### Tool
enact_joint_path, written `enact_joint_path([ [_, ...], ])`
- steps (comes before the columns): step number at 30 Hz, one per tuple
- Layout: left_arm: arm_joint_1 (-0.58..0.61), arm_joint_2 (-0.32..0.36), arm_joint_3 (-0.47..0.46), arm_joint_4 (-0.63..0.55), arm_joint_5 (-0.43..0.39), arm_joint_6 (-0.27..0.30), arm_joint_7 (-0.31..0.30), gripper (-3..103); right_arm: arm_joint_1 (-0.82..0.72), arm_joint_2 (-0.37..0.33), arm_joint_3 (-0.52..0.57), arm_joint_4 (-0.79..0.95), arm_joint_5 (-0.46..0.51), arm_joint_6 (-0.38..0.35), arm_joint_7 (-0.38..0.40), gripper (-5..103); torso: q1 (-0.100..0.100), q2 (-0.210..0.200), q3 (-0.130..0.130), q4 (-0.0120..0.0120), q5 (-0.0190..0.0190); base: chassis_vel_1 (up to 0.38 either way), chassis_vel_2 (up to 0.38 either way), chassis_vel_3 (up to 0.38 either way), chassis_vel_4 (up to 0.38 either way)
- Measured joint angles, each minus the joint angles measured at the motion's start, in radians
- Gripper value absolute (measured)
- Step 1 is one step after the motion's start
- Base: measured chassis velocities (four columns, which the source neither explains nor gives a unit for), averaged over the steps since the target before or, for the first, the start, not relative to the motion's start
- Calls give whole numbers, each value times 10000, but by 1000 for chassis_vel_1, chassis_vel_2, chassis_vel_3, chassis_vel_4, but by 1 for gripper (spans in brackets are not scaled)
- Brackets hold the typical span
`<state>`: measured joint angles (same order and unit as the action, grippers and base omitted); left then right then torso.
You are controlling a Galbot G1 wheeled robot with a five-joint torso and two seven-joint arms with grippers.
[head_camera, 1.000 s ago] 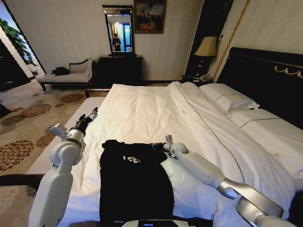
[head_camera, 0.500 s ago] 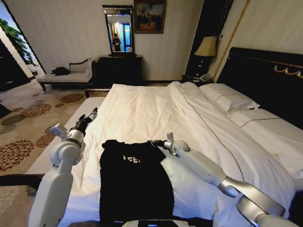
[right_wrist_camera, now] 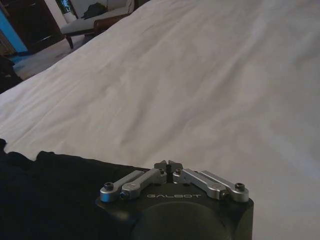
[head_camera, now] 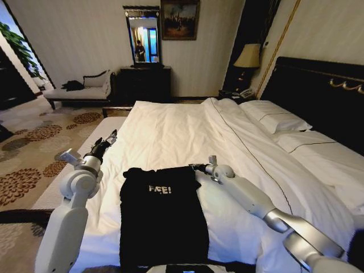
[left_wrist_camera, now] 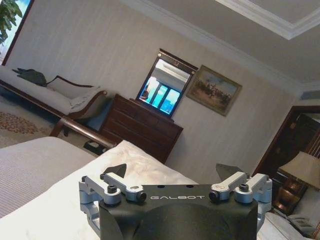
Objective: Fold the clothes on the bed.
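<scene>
The clothes are one black T-shirt [head_camera: 162,219] with white lettering, lying flat near the front edge of the white bed [head_camera: 170,131]. My right gripper [head_camera: 195,167] sits low at the shirt's far right corner, its fingers closed with the fabric edge pinched there. In the right wrist view the fingertips of that gripper [right_wrist_camera: 168,165] meet, with the black T-shirt [right_wrist_camera: 50,197] beside them and the bed [right_wrist_camera: 200,75] stretching beyond. My left gripper [head_camera: 111,136] hovers over the bed's left side, apart from the shirt. Seen from the left wrist, this gripper [left_wrist_camera: 172,172] stands open and holds nothing.
A dark headboard [head_camera: 318,96] and white pillows [head_camera: 276,120] lie to the right. A dresser [head_camera: 145,84] with a mirror stands past the foot, and a pale chaise [head_camera: 79,92] is at the far left. A lamp [head_camera: 248,57] sits on the nightstand. Patterned carpet [head_camera: 34,153] runs along the left.
My right gripper has moved right and farther away with the shirt's corner. The bunched top edge is now spread flat and the lettering shows. The left arm has stayed still.
</scene>
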<state>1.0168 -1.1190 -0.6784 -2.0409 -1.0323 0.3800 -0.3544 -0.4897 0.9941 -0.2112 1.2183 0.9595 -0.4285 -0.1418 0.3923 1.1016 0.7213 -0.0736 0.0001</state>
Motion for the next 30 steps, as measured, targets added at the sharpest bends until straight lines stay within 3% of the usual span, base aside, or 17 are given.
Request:
enact_joint_path([
  [12, 90, -38, -8, -112, 48, 13, -7, 100, -665, -64, 1591, 480, 281, -44, 427, 0, 0, 0, 0, 3, 0, 0, 0, 0, 0],
  [23, 262, -64, -63, -338, 63, 39, -41, 100, -1505, -171, 1610, 910, -104, -44, 869, 0, 0, 0, -1, 1, -1, 0, 0, 0, 0],
  [28, 425, -24, -225, -469, 63, 42, -51, 100, -1694, -225, 1527, 1068, -157, -51, 1537, -2, 0, 0, -1, 2, -2, 0, 0, 0, 0],
  [30, 497, -24, -283, -544, 63, 42, -52, 100, -1713, -234, 1509, 1156, -158, 66, 1773, 8, 0, 0, -1, 1, -2, 0, 0, 0, 0],
])
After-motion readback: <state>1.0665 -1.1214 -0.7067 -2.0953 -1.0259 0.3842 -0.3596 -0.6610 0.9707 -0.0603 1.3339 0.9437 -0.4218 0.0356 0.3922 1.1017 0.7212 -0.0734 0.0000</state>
